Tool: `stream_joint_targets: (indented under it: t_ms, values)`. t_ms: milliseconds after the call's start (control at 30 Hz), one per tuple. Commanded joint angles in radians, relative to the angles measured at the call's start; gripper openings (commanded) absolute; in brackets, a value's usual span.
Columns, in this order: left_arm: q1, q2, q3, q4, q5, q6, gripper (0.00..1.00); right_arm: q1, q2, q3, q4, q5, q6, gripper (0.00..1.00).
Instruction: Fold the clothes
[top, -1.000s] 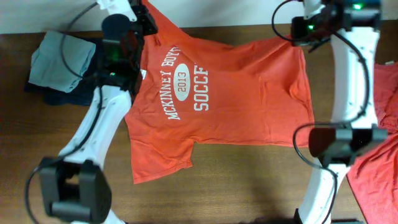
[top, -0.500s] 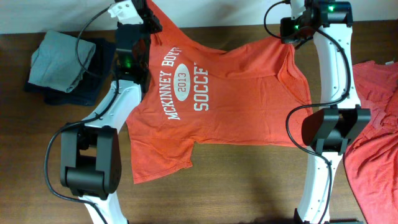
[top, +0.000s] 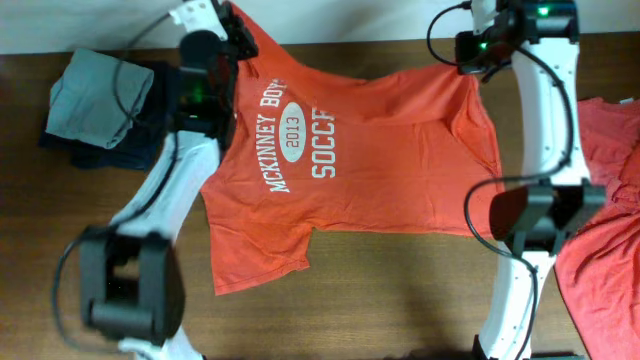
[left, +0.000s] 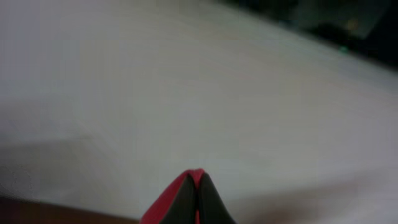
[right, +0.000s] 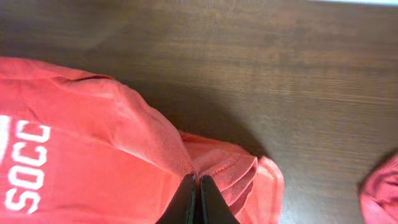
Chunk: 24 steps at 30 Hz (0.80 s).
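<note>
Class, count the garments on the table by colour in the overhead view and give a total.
Orange-red: 2, the printed T-shirt and a bunched heap cut off at the right edge
Grey-green: 1, the folded grey-green garment
Dark navy: 1, the folded navy garment
Total: 4

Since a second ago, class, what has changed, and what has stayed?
The right jaws, shut on the shirt's far hem corner, slid slightly towards the left arm, wrinkling the cloth. The left elbow and right elbow swayed. Nothing was taken or let go: the left jaws stay shut on the shirt, and its body and the folded pile lie unmoved.
</note>
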Motion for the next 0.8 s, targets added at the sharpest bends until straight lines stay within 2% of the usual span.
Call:
stream_joint_targets:
  t_ms: [0, 233, 433, 633, 767]
  values:
    - [0.006, -0.248, 0.013, -0.072, -0.007, 0.002, 0.01, -0.006, -0.205, 0.016, -0.023, 0.005, -0.006, 0.04]
    - [0.006, -0.547, 0.013, -0.335, -0.009, 0.002, 0.01, -0.006, -0.471, 0.016, -0.122, 0.005, 0.031, 0.04]
    - [0.006, -0.785, 0.013, -0.414, -0.007, 0.001, 0.01, -0.006, -0.668, 0.016, -0.186, 0.006, 0.032, 0.04]
    - [0.006, -0.955, 0.013, -0.534, -0.007, 0.000, 0.01, -0.006, -0.822, 0.015, -0.256, 0.008, 0.058, 0.04]
    - [0.006, -1.018, 0.013, -0.696, -0.008, -0.010, 0.01, -0.006, -0.880, 0.015, -0.328, 0.009, 0.088, 0.04]
